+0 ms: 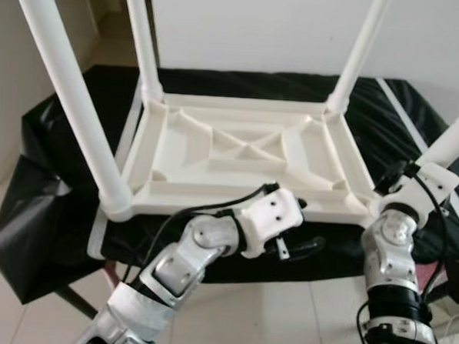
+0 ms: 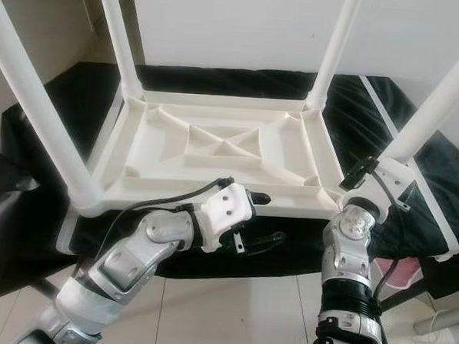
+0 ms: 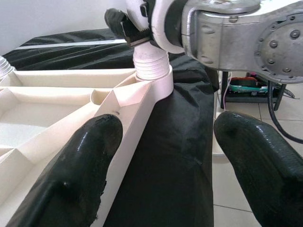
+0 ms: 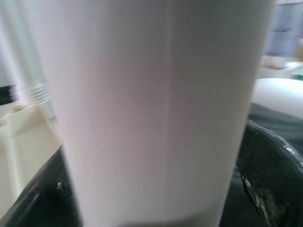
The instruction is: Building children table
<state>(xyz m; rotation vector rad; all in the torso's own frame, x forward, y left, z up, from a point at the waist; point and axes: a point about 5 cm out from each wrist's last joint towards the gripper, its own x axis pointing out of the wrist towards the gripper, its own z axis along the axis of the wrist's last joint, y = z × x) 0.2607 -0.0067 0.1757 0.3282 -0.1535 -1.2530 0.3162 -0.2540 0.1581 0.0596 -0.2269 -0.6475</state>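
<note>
A white plastic table top (image 1: 235,207) lies upside down on a black-covered surface. Four white legs stand up from its corners. My right gripper (image 1: 402,177) is at the base of the near right leg (image 1: 458,138), just above its socket (image 3: 151,75). In the right wrist view that leg (image 4: 156,109) sits between the black fingers (image 4: 267,170), which are shut on it. My left gripper (image 2: 262,218) is open at the table top's front edge. Its fingers (image 3: 80,165) straddle the front rim (image 3: 137,109) and touch nothing.
Black cloth (image 1: 50,209) drapes over the support and hangs down at the left. Pale tiled floor (image 1: 284,313) lies in front, with a white wall behind. A pink object (image 2: 397,277) and white tubes (image 2: 444,330) lie low on the right.
</note>
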